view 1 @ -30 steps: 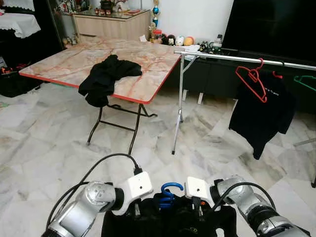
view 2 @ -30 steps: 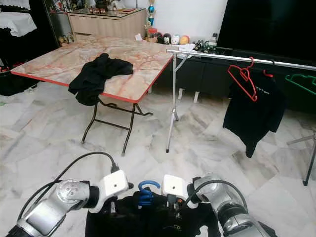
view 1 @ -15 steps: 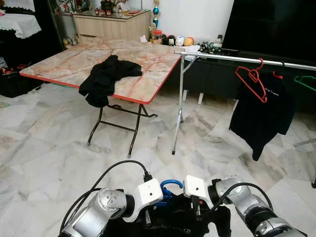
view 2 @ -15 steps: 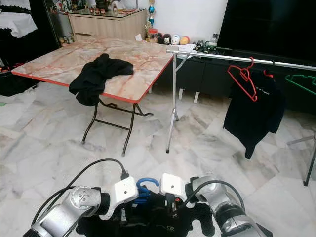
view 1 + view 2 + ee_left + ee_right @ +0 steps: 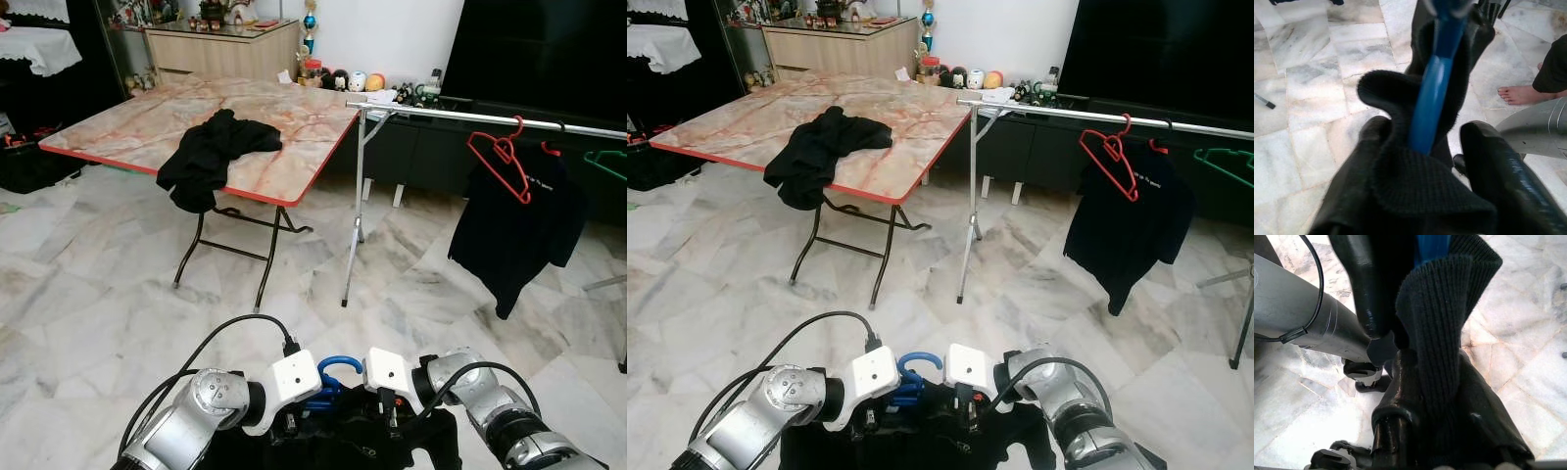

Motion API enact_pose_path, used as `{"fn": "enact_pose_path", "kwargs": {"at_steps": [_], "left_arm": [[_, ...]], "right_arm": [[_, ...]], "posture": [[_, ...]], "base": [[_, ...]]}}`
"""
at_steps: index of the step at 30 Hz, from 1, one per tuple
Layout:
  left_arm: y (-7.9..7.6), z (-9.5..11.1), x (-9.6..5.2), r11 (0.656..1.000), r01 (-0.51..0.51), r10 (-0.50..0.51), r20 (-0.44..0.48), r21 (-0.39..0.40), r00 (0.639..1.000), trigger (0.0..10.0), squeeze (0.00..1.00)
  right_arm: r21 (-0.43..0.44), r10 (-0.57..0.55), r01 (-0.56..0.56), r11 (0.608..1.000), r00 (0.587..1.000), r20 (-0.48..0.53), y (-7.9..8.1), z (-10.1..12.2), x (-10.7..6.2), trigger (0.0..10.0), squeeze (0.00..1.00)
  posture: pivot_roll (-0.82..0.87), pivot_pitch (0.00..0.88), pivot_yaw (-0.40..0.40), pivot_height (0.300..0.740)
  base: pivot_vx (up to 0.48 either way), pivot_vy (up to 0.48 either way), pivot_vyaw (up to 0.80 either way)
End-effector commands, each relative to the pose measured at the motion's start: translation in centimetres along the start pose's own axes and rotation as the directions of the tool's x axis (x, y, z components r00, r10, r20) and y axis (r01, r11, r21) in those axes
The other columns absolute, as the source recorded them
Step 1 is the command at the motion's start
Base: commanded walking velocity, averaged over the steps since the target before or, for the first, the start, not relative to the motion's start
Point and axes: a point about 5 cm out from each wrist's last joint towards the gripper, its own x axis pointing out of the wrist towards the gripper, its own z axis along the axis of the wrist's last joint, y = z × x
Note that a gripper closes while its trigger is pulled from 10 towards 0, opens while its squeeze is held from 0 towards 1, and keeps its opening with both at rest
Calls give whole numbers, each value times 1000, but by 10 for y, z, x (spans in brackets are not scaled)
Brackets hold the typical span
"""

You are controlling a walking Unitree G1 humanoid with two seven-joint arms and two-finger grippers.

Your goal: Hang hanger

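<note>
Held low at 6 o'clock, close to the robot's chest: a blue plastic hanger already threaded through the collar of a black knitted shirt, hook upward and poking up between the two white wrist blocks. Left pincer open around the bunched collar with the blue hanger neck running straight out between its black fingers; right pincer pinched shut on a ribbed fold of the same shirt, just beside the left. Both arms about equally near the hook, the pair nearly touching, so neither arm clearly favoured for the lift. A bare foot of a person on the marble floor, seen past the left pincer.

Farther out, at 12 to 1 o'clock, the upright leg of a silver metal clothes rail, its bar running across from roughly 12 o'clock away toward 3 o'clock, well above and well apart from the held hanger. Long axis of the bar lay crosswise to the robot's line of sight, so the hook would probably need raising and carrying forward and rightward to drop over it. Already on the bar at 2 o'clock: a red plastic hanger, a black T-shirt and, at the edge, a green hanger; free bar left between the leg and the red hanger.

At 11 o'clock, a folding marble-patterned counter with red edging, a second black garment draped over its near edge.
</note>
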Motion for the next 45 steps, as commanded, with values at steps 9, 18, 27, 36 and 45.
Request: {"fn": "enact_pose_path", "kwargs": {"at_steps": [9,18,27,36,45], "left_arm": [[-11,3,8,996,86,-87,10,22,996,0,0],[-12,4,9,994,103,-103,13,23,995,0,0],[-21,3,18,993,113,-113,1,33,994,0,0],[-18,-1,18,996,75,-75,-21,37,997,0,0],[-19,-10,23,996,43,-36,-80,77,996,0,0]], "right_arm": [[-38,-28,31,999,997,69,-8,14,-4,0,0],[-36,-26,29,999,997,71,-9,14,-6,0,0],[-12,-17,18,1000,998,60,-8,12,-7,10000,686],[-10,57,-56,998,997,43,-5,9,-14,10000,1000],[-51,162,-167,985,983,-83,-3,2,-29,10000,1000]], "posture": [[182,0,-18,740],[183,0,-24,740],[178,0,-40,740],[177,0,-51,740],[155,0,-58,740]], "base": [[0,0,0],[0,0,0],[0,0,0],[0,0,0],[0,0,0]]}}
